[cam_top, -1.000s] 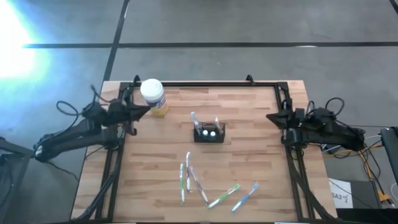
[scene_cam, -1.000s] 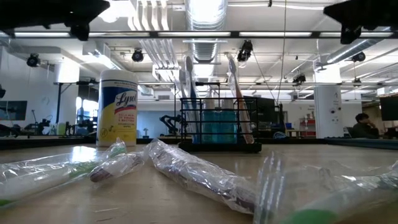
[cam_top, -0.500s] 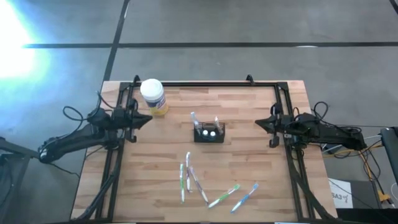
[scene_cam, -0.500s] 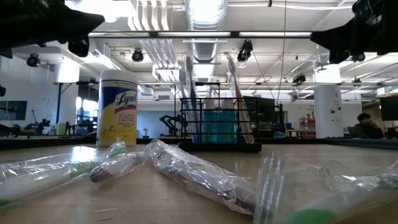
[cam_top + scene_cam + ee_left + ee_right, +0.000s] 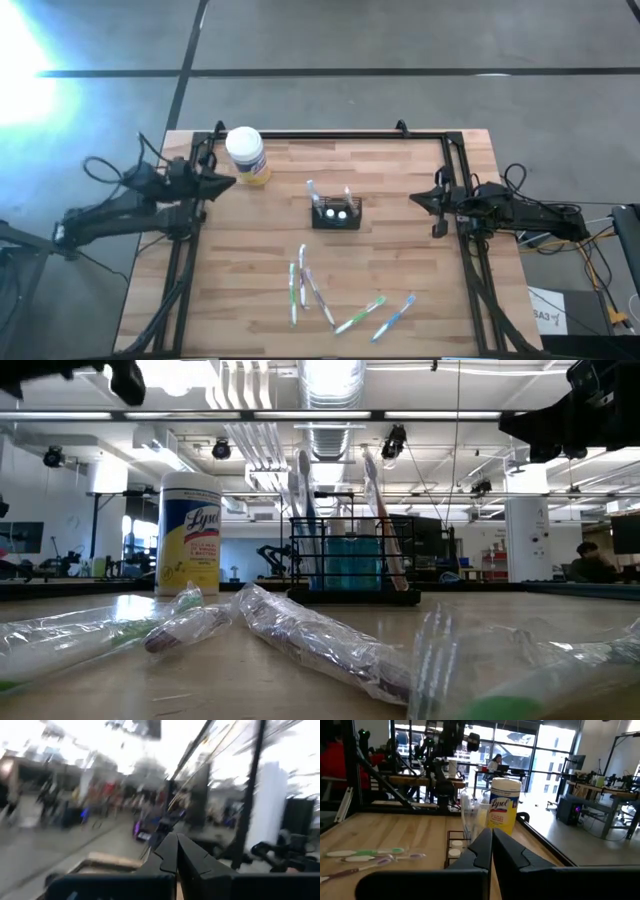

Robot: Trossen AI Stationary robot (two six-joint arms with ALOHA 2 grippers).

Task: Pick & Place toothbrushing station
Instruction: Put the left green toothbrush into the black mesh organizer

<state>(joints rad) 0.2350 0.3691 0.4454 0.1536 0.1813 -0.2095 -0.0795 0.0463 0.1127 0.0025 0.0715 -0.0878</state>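
- The table is showing a pale, matt wood-plank top inside a black metal frame.
- The toothbrushing station is presenting black wire mesh.
- The toothbrushes are lying in clear, crinkled, glossy plastic wrap.
- The jar is wearing a glossy label.

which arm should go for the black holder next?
Probably right. The right gripper sits at the table's right edge, level with the black holder, nothing between. The left gripper is at the left edge, close beside the wipes jar. Both have shut fingers.
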